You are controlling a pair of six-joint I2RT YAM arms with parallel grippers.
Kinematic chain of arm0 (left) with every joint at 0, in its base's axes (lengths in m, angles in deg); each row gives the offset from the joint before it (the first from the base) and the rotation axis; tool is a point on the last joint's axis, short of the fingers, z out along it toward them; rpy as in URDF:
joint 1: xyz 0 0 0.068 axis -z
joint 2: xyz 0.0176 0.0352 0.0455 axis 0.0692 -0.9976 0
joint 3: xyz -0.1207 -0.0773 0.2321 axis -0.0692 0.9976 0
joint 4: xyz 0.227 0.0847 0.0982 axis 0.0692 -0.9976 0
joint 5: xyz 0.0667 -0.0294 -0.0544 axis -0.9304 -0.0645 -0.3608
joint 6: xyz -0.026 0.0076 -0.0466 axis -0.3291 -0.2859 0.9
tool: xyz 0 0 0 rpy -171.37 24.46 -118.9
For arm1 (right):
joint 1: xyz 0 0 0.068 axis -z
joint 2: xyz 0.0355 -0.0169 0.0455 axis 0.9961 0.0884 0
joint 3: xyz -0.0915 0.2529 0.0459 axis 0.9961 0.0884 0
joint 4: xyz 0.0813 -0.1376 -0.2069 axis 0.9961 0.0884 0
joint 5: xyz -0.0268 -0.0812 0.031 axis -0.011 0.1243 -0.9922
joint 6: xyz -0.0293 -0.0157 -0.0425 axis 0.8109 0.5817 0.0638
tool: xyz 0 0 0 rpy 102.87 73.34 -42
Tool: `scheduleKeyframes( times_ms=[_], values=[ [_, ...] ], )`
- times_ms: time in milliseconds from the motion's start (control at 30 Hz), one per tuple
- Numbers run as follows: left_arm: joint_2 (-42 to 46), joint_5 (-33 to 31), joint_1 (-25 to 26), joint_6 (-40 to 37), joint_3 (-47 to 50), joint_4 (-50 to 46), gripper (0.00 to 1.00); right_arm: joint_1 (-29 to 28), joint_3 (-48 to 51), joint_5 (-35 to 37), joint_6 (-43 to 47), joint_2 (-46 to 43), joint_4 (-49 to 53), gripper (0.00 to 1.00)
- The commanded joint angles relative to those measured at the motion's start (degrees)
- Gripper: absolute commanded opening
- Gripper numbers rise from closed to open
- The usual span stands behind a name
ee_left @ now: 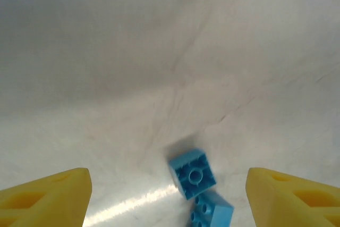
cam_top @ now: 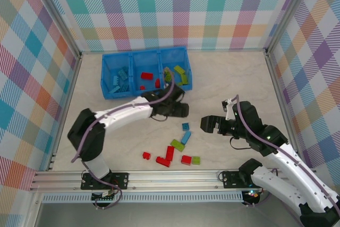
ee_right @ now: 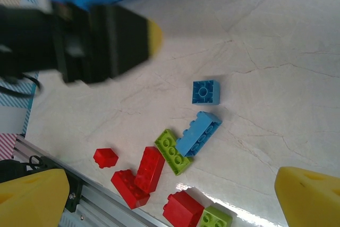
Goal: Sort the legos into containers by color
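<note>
Because a small pile of legos is left on the surface near the arms, the sorting is judged to be a bit more than half done. Other bricks are seen lying in the blue bin tray: blue ones in the left compartment, red ones in the middle, green ones in the right. The step in hand looks like going for the next brick. The left end effector is held low over the surface, just in front of the bin tray. Its yellow fingers are spread wide and nothing is held between them. The small blue square brick is seen ahead of those fingers, a little nearer the right one, and it is not touched. The long blue brick lies just beside it. For the next move, the left end effector should be brought down over the square brick and squeezed on its two flat sides. The long brick should not be bumped. The left compartment is judged to be the right place for it. The right end effector is spread wide too, empty, near the pile.
</note>
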Motion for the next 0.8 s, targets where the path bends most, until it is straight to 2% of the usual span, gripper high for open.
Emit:
scheduleKeyframes(
  times_ms=[0, 200, 433, 767],
  values=[
    [-2.9, -3.4, 3.3, 8.0, 1.7, -2.1, 0.77, 0.2, 0.6, -0.2, -0.2, -0.9, -0.6, 1.00],
    [-7.8, -1.0, 5.8, 9.9, 2.2, 1.5, 0.78, 0.1, 0.6, -0.1, 0.4, -0.5, 0.2, 1.00],
    [-10.9, -0.3, 6.2, 10.1, 0.4, 3.8, 0.77, 0.2, 0.7, -0.1, 0.4, -0.7, 0.3, 1.00],
    [-13.8, -2.8, 6.3, 8.8, -2.5, 3.5, 0.70, 0.2, 0.8, -0.1, 0.6, -0.4, 0.1, 1.00]
  ],
)
